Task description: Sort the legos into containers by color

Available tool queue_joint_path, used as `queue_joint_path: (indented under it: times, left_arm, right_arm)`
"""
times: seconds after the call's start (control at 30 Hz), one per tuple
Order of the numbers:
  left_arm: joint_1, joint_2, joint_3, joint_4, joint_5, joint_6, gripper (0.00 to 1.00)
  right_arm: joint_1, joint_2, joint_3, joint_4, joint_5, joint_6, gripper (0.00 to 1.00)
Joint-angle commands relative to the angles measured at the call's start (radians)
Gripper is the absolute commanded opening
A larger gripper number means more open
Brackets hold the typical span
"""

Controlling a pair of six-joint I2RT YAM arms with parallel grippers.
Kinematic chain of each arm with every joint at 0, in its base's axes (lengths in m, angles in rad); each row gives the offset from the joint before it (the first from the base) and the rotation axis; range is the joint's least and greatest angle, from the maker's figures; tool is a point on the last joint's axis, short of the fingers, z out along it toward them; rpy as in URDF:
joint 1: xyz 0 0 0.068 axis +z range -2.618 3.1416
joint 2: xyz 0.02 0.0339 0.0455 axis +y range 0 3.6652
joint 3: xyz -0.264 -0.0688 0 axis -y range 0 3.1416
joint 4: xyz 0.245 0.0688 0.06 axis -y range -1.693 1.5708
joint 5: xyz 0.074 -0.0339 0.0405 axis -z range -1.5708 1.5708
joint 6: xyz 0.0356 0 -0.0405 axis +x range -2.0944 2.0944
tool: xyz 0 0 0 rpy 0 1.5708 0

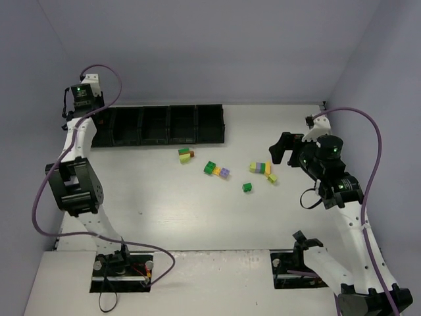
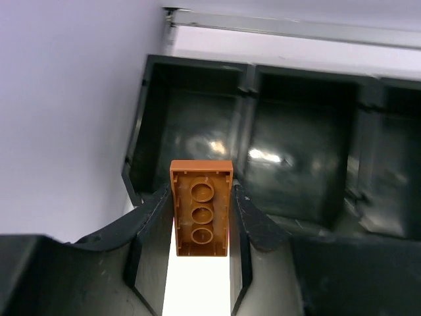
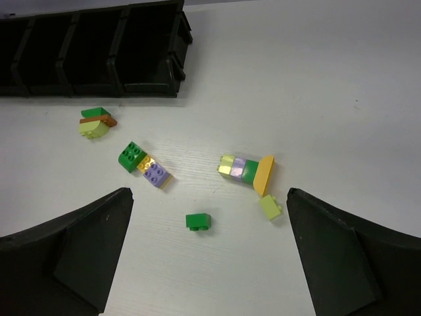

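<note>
1. Left jaws: closed on orange-brown brick (image 2: 200,207), gripped by its long sides, hollow underside w/ three tubes facing wrist cam.
2. Brick held over near wall of end bin (image 2: 187,125), at left end of bin row (image 1: 158,125). Contact w/ bin: cannot tell.
3. Right jaws: wide open, nothing betw. them, held above bench (image 1: 164,210), well out in front of row's right end.
4. Other legos lay loose on bench in front of row's right half:
   - dk green/brown/lime cluster (image 3: 97,123) sat nearest row;
   - green brick (image 3: 131,157) touched yellow+lilac pair (image 3: 156,173), further out;
   - lime-lilac-green-yellow line (image 3: 247,170) at similar distance, off past row's right end;
   - single lime (image 3: 270,207) and single dk green (image 3: 198,221) lay farthest from row.
</note>
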Motion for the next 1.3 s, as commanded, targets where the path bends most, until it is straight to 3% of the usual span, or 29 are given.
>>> queue_joint_path:
  times: [0.0, 0.2, 0.27, 0.3, 0.43, 0.6, 0.8, 0.93, 1.07, 1.27]
  left_arm:
    - [0.034, 0.066, 0.105, 0.081, -0.01, -0.006, 0.01]
    - [0.062, 0.23, 0.251, 0.092, -0.055, -0.009, 0.11]
    - [0.076, 0.286, 0.301, 0.092, -0.044, -0.026, 0.2]
    - [0.08, 0.303, 0.318, 0.084, -0.035, -0.024, 0.3]
    - [0.082, 0.367, 0.374, 0.073, -0.02, -0.048, 0.47]
    - [0.088, 0.387, 0.385, 0.076, 0.008, -0.079, 0.56]
    - [0.073, 0.309, 0.359, 0.024, 0.055, -0.131, 0.59]
    - [0.004, 0.145, 0.277, -0.057, 0.071, -0.147, 0.59]
    - [-0.142, -0.008, 0.103, -0.103, 0.066, -0.168, 0.59]
    - [-0.452, -0.162, -0.072, -0.141, 0.08, -0.263, 0.59]
  right_arm:
    - [0.004, -0.008, -0.006, 0.045, -0.041, 0.011, 1.0]
    - [0.004, -0.004, -0.02, 0.039, -0.043, 0.017, 1.0]
    - [0.004, -0.004, -0.02, 0.033, -0.044, 0.019, 1.0]
    - [0.004, -0.002, -0.02, 0.03, -0.046, 0.02, 1.0]
    - [0.004, 0.002, -0.018, 0.016, -0.027, 0.022, 1.0]
    - [0.004, 0.001, -0.014, 0.008, -0.017, 0.027, 1.0]
    - [0.004, -0.005, -0.011, 0.005, 0.011, 0.023, 1.0]
    - [0.004, 0.002, -0.011, 0.005, 0.052, 0.02, 1.0]
    - [0.003, 0.002, -0.012, 0.007, 0.089, 0.016, 1.0]
    - [0.003, 0.013, -0.025, 0.007, 0.117, 0.026, 0.99]
